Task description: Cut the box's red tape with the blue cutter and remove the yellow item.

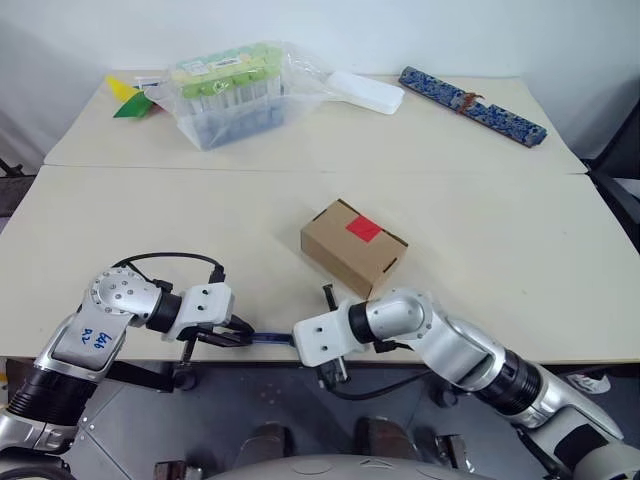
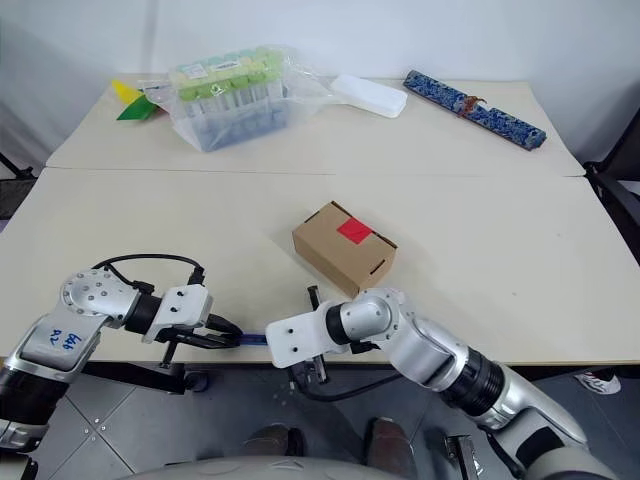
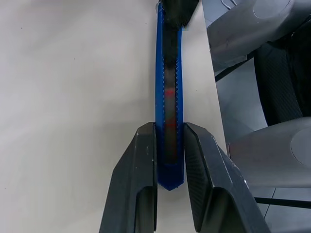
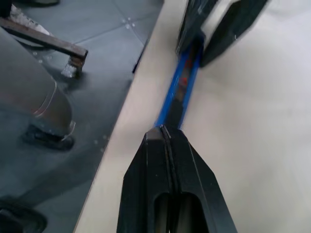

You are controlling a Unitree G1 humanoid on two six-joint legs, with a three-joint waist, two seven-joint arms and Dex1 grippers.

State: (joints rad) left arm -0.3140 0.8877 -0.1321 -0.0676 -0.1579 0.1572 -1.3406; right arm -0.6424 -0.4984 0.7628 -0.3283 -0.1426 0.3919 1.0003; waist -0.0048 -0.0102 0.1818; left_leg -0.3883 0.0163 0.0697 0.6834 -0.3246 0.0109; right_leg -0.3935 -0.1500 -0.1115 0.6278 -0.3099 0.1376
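Blue cutter (image 3: 168,97), slim with a dark centre strip, is clamped by left end effector (image 3: 169,160); right end effector (image 4: 170,145) closed.

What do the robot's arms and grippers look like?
Both arms are silver-grey metal with black joint bands and white wrist housings. The left gripper and right gripper each have two black wedge-shaped fingers. A black cable loops over the left wrist; blue handwriting marks the left forearm.

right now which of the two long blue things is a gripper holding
The slim blue cutter at the table's near edge, clamped in the left gripper. The long flat blue-patterned case lies untouched at the far right corner.
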